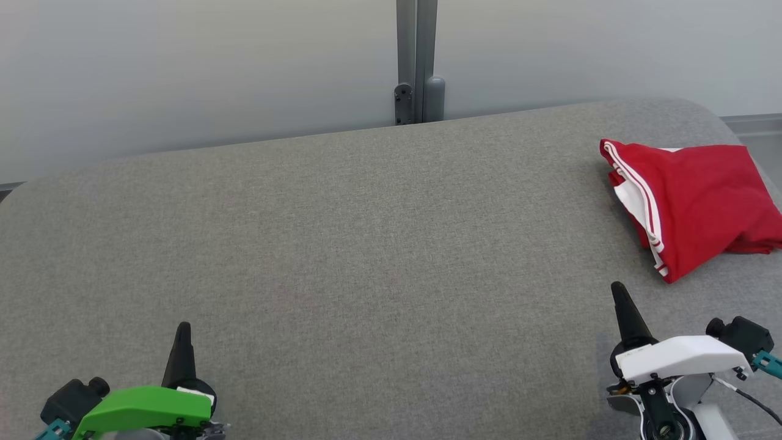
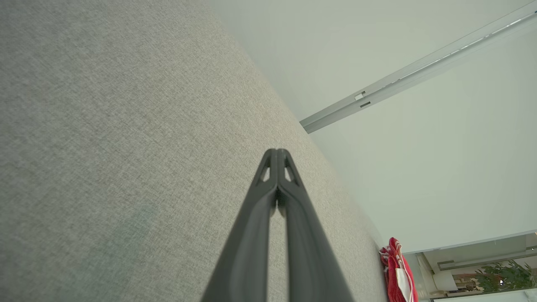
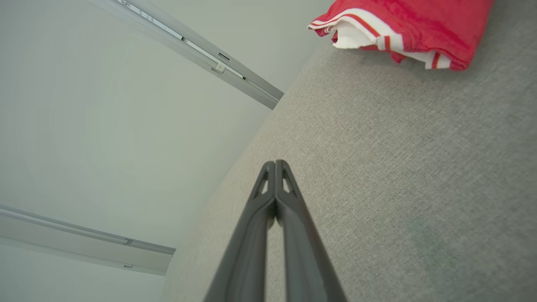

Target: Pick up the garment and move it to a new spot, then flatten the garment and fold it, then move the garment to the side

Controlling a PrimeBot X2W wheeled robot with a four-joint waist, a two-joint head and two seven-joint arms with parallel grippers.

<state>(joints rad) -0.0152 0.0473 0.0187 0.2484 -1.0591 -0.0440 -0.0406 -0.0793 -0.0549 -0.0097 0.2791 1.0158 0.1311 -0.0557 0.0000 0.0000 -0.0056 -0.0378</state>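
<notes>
Clenched tip to tip at left gripper [image 1: 182, 333] and right gripper [image 1: 619, 293], low over a grey woven surface [image 1: 366, 244].
Closest in, under and ahead of both finger pairs: flat, smooth grey weave. Further ahead and to the right of the right gripper, near yet apart: folded red garment [image 1: 702, 195] with white stripes, lying by the surface's rounded far corner, well across from the left gripper. Beyond the far edge: pale plain wall [image 1: 183, 73], with a grey upright post [image 1: 416, 61] ahead between the two grippers.

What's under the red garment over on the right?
The red garment lies folded on the grey padded surface. White inner layers peek out at its striped edge; anything beneath them is covered.
</notes>
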